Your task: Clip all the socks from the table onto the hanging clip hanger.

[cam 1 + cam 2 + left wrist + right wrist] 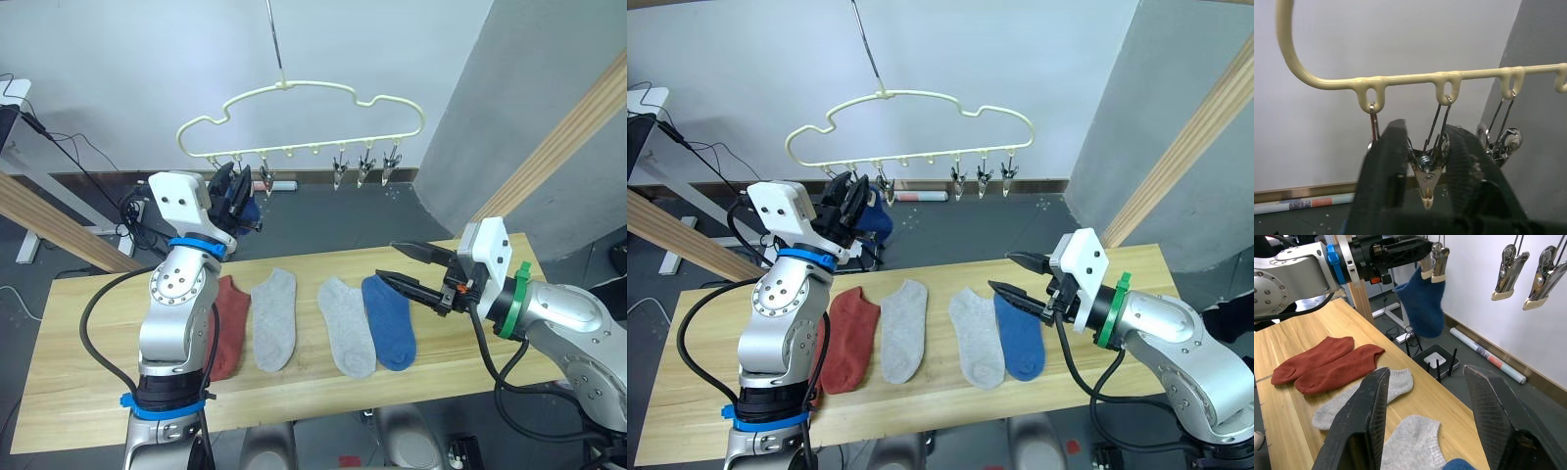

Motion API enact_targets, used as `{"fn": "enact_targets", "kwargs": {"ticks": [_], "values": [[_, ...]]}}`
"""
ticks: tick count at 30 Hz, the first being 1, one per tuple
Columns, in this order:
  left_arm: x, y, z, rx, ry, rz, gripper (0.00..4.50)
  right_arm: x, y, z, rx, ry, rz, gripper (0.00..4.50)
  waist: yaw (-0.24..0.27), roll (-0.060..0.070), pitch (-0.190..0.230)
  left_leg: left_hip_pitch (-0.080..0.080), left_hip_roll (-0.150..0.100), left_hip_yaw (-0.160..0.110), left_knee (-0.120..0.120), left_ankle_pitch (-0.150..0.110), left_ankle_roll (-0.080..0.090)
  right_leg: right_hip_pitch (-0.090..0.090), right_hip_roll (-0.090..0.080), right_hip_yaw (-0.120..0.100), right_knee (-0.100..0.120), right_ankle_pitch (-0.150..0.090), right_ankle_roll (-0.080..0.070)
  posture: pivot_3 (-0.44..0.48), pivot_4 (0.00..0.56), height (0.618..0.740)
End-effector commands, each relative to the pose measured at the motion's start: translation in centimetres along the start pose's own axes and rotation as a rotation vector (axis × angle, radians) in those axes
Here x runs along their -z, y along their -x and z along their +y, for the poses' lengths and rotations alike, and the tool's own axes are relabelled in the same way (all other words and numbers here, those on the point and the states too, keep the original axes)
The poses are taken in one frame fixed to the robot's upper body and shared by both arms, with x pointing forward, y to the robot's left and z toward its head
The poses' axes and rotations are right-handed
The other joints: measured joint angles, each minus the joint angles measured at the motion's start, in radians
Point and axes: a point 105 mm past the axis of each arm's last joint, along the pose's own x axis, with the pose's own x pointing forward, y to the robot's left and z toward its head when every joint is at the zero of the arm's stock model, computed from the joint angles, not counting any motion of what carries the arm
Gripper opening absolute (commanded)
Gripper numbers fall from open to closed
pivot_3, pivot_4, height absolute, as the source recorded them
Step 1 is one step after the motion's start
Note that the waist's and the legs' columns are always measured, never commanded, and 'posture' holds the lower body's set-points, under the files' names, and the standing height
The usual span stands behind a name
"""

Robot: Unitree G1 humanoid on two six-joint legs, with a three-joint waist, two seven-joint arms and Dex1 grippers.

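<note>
Blue knit: one blue sock (pixel 1422 301) hangs from a metal clip (pixel 1432 264) on the clip hanger (pixel 299 122), upper centre of the head views. The left end effector (pixel 1425 191) is raised to that clip, its two black fingers (pixel 1383 181) set on either side of the clip's handles; whether it presses them or has let go cannot be told for sure, though the fingers look closed around it.

Step in hand, judged: the first sock is being clipped or has just been clipped. Five socks remain.

Remaining stock on the pale wood tabletop (pixel 88 372), mid-frame, left to right:
- two rust-red socks (pixel 1327 364), lying side by side and touching, partly hidden behind the left arm in the head views
- grey sock (pixel 274 318)
- second grey sock (pixel 345 328)
- second blue sock (pixel 390 318), just beside the grey one

The right end effector (pixel 411 269), right of centre, hovers well above the second blue sock's toe end, fingers spread, holding nothing.

Next move, judged: the left end effector releases the clip and clears away; the right one descends to pinch the blue sock by its cuff. Free clips (pixel 364 168) hang at the hanger's right end.

Containers: none seen.
</note>
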Motion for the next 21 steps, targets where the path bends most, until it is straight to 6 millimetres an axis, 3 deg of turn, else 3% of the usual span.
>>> {"fn": "enact_targets", "kwargs": {"ticks": [1,20,21], "values": [[-1.98,0.11,-0.37,0.008,-0.032,-0.074,0.7,-0.73,0.01,0.53,-0.026,0.021,-0.03,2.5,0.0,0.0,0.0,0.0,0.0,0.0,0.0,0.0,0.0,0.0,0.0,0.0,0.0,0.0,0.0,-0.182,0.314,0.74],[-1.21,0.86,-0.31,-0.004,-0.031,-0.04,0.7,-0.21,-0.06,0.71,-0.033,0.013,-0.021,2.5,0.001,0.0,0.0,0.0,0.0,0.0,0.0,0.0,0.0,0.0,0.0,0.0,0.0,0.0,0.0,-0.174,0.313,0.74],[-1.21,0.94,-0.22,-0.008,-0.019,-0.039,1.05,-0.28,-0.07,0.71,-0.032,0.014,-0.022,2.5,0.001,0.0,0.0,0.0,0.0,0.0,0.0,0.0,0.0,0.0,0.0,0.0,0.0,0.0,0.0,-0.174,0.314,0.74]]}}
